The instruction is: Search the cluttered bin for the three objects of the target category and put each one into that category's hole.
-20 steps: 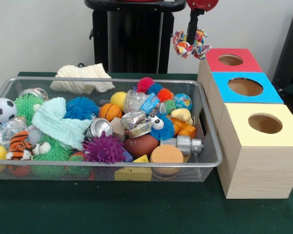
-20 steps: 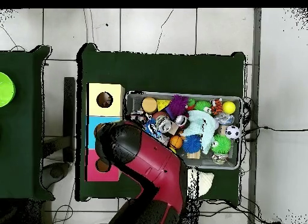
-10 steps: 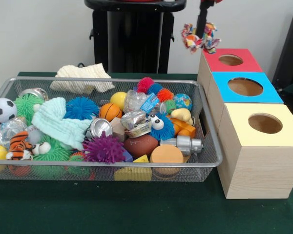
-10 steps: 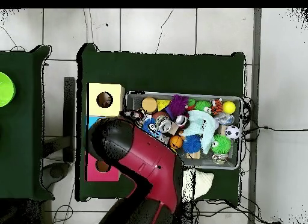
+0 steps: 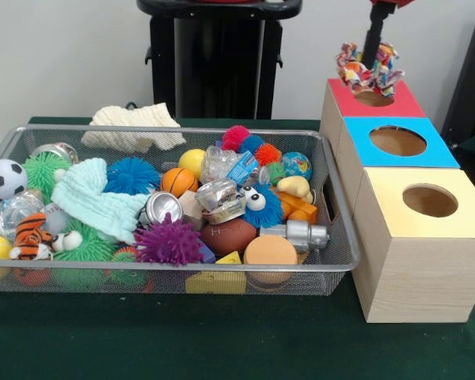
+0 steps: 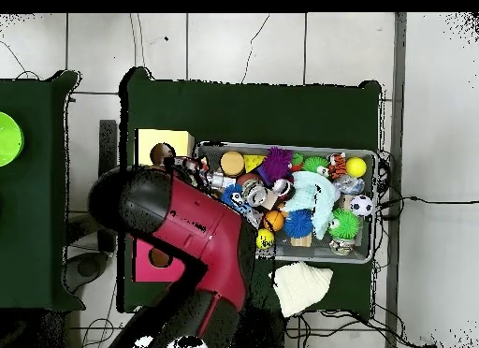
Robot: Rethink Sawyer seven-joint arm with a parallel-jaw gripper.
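Tool (image 5: pixel 370 62) pinching rope toy (image 5: pixel 369 70), hanging over the red-topped box (image 5: pixel 344 89) at the worktop's (image 5: pixel 222 340) far right corner. Toy's long axis roughly level, frayed ends pointing left and right.

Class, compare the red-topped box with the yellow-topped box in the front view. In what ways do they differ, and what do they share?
The red-topped box stands farthest from the camera, while the yellow-topped box stands nearest. A rope toy held by the gripper hangs over the red-topped box's opening and hides part of it; the yellow-topped box's hole is in plain sight with nothing above it. Both are light wooden boxes with one round opening in the top.
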